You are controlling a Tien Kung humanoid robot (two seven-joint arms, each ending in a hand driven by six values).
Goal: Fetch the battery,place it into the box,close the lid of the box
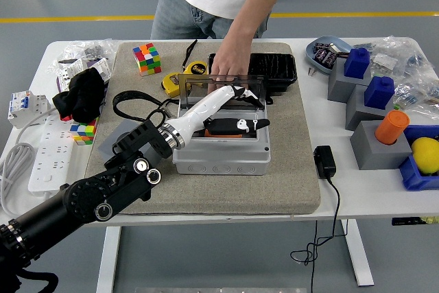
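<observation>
Box (219, 158) sits on the grey mat (288, 169) mid-worktop, grey body, clear lid (218, 86) standing up at its far edge. Left hand (236, 116) is reaching into the open box from the near-left, white shell on top and dark fingers (241, 127) low inside. Something orange (221, 132) shows just under the fingers; can't tell if that is the battery, or whether the fingers are gripping it or just resting on it. Person stands at the far side; their hand (230, 65) is on the top edge of the lid, touching it. Black tray (274, 68) lies just behind the box. Yellow tape measure (180, 80) and a colour cube (146, 57) sit on the mat's far-left part. Blue dish (324, 55) with small dark items sits far right on the worktop (374, 190).
</observation>
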